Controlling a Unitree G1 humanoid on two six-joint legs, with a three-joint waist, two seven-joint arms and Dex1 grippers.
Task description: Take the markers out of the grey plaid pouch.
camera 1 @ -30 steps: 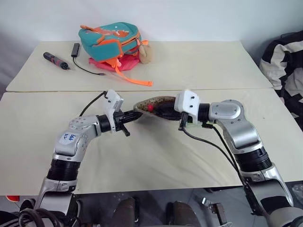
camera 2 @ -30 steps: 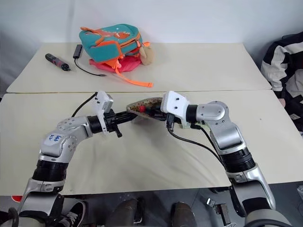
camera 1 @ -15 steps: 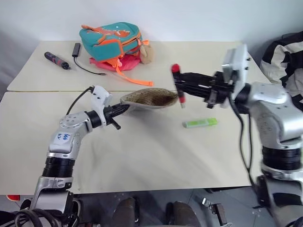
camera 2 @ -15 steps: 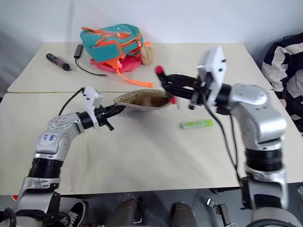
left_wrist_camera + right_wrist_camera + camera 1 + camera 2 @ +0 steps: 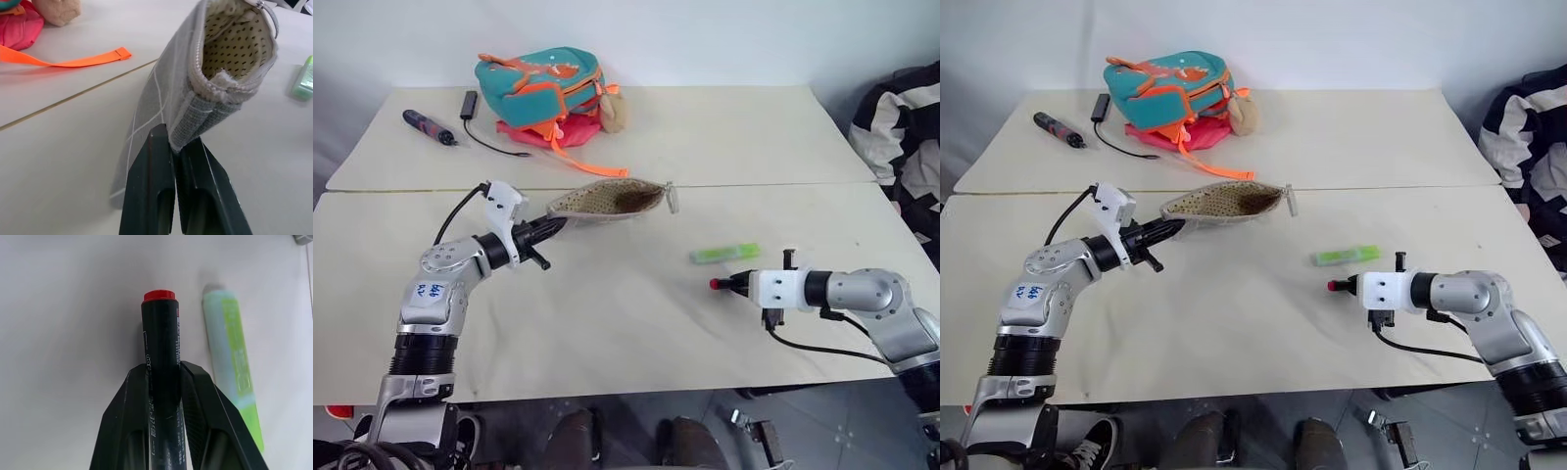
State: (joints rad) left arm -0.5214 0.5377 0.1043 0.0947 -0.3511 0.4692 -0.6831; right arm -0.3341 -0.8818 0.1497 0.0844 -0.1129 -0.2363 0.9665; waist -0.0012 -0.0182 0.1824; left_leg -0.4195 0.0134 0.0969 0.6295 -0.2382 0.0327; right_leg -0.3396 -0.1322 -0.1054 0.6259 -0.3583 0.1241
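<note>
Even, soft, bright light falls from above on the pale tabletop (image 5: pixel 636 323), with no glare. Shadows are faint and short: a dim one under the pouch (image 5: pixel 607 201), another beside the green marker (image 5: pixel 234 382). The head views are sharp throughout. In the wrist views the black fingers (image 5: pixel 151 196) look slightly soft.

Head stereo pair looks fwd/down over table (image 5: pixel 636 323); wrist cams close-up along each claw.

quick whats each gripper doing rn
Left gripper: shut on the grey plaid pouch, holding it by one end.
Right gripper: shut on the red-capped dark marker.
</note>
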